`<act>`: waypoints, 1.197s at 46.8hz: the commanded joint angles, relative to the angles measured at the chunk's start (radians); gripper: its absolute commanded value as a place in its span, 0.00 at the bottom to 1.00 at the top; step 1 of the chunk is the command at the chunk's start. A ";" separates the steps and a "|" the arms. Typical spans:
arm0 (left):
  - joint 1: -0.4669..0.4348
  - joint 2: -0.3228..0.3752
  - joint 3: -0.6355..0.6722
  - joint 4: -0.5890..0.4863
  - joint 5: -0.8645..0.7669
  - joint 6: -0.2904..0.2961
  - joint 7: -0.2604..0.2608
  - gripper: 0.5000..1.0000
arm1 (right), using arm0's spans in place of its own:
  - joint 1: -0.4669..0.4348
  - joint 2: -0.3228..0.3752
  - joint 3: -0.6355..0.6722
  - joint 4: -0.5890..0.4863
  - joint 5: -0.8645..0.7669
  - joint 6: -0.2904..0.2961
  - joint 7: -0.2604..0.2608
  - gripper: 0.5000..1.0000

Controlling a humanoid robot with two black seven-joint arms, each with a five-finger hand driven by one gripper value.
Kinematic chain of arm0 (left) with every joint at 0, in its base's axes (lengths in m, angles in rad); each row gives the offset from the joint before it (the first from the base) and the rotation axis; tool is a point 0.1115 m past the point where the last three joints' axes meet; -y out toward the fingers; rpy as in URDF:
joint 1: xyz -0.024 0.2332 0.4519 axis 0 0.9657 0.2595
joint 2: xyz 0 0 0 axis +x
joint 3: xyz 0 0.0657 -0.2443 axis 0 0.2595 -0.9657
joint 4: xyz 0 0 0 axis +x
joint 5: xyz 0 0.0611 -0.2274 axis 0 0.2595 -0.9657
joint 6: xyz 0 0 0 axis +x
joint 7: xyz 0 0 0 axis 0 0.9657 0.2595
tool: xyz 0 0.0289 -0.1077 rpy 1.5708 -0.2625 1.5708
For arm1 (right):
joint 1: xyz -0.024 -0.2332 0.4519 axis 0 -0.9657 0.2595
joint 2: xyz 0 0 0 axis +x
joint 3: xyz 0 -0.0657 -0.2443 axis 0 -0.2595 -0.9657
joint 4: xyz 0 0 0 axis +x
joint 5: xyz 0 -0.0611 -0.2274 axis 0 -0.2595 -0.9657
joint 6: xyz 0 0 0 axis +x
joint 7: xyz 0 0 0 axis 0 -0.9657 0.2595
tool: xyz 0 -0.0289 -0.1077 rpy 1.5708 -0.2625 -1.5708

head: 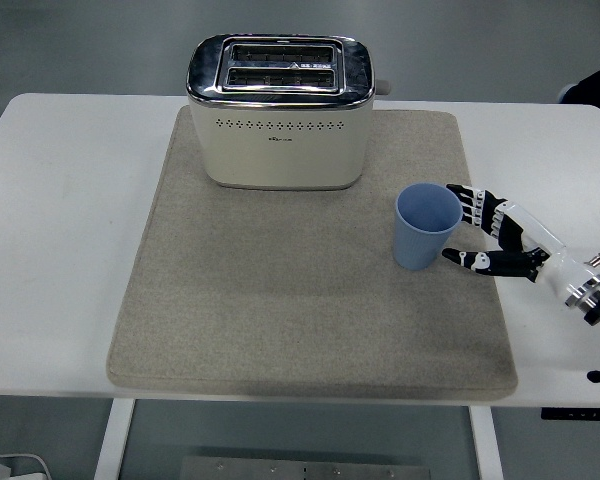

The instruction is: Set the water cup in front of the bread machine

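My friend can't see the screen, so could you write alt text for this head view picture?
A robot's right hand, fingers spread, reaches beside an upright blue cup on a grey mat. A cream toaster stands at the mat's far edge on a white table.

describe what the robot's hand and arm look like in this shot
Only the right hand shows. It has five slim black fingers with small white patches at the joints, a white shell over the back of the hand, and a silver metal ring at the wrist. Behind the wrist the arm is black, with a thin dark cable looping near it. No left arm is in view.
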 commanded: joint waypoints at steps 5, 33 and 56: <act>0.001 0.000 0.000 0.000 0.000 0.000 -0.001 1.00 | 0.001 0.014 0.002 -0.006 0.000 -0.005 0.000 0.82; -0.001 0.000 0.000 0.000 0.000 0.000 -0.001 1.00 | 0.004 0.085 0.000 -0.006 0.000 -0.016 0.000 0.82; -0.001 0.000 0.000 0.000 0.000 0.000 -0.001 1.00 | 0.024 0.137 -0.002 -0.023 -0.006 -0.039 -0.005 0.79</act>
